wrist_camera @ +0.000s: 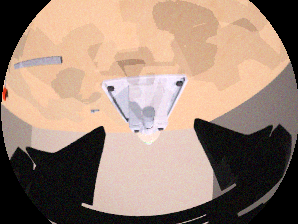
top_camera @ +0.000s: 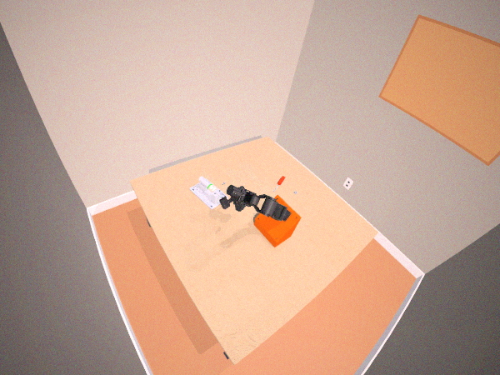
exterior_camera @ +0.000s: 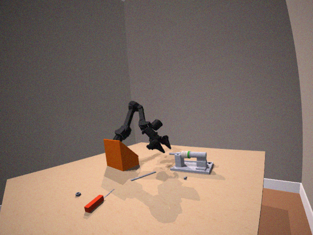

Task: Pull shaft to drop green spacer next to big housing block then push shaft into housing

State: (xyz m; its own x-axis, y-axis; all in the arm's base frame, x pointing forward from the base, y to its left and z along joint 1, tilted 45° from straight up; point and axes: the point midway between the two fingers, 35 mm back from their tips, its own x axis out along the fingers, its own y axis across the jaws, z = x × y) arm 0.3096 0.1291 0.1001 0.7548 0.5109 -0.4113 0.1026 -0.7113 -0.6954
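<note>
two end effector [exterior_camera: 159,145] fingers frame the housing [wrist_camera: 145,104].

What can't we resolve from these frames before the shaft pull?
- Spacers beside the green spacer: exterior view too small to count the pale ones; in the top view they are a blur.
- Shaft tip: not clear in the wrist view, where the fixture shows end-on, foreshortened.
- Gap from the open gripper to the shaft: no view settles it.
</note>
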